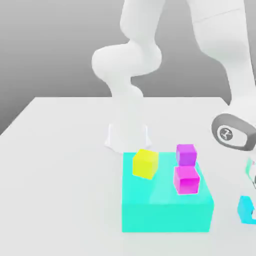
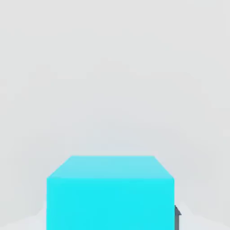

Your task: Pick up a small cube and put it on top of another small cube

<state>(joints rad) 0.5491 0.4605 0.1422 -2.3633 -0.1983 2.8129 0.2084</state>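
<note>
Hand view looks down past the tool at the small cyan cube [image 2: 110, 193], which sits right under it on the white counter [image 2: 112, 81]. A dark fingertip [image 2: 177, 215] pokes out beside the cube. The tool is open about as wide as the cube, with the cube between its fingers. From outside, the tool [image 1: 253, 200] is at the exterior view's right edge, low over the counter, above the cube. Farther along the counter lies a big flat cyan block [image 1: 167, 212]. A yellow cube [image 1: 145, 163] and two pink cubes [image 1: 186, 179] [image 1: 186, 154] sit on top of it.
</note>
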